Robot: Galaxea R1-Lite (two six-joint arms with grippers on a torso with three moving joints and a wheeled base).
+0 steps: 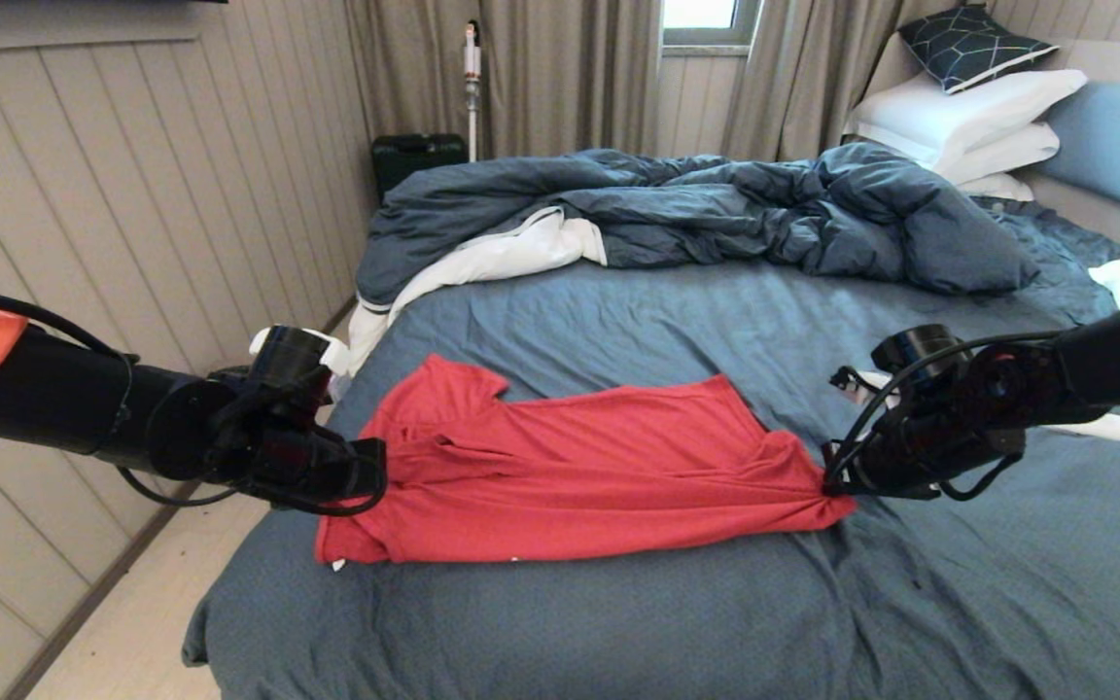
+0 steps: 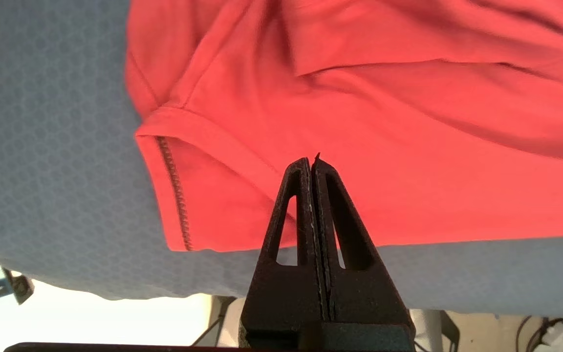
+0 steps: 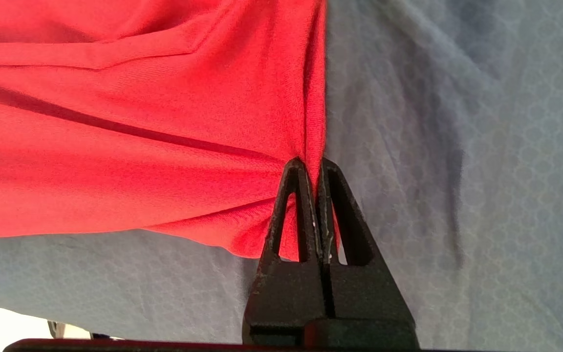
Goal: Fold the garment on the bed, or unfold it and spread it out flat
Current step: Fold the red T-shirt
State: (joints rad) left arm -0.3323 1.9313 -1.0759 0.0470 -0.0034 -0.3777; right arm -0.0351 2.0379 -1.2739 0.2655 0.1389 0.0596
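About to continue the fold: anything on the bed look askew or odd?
The red T-shirt lies creased on the sheet, pinched at one end by the right gripper. The duvet is rumpled behind. Nothing damaged.

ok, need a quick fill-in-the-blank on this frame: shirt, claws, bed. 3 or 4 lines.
1. The red T-shirt lies on the bed's slate-blue ____.
2. The left claw and right claw are both ____.
3. The right claw pinches the shirt's ____ nearest the pillows.
4. The rumpled duvet is dark ____.

Missing words: sheet; shut; edge; blue
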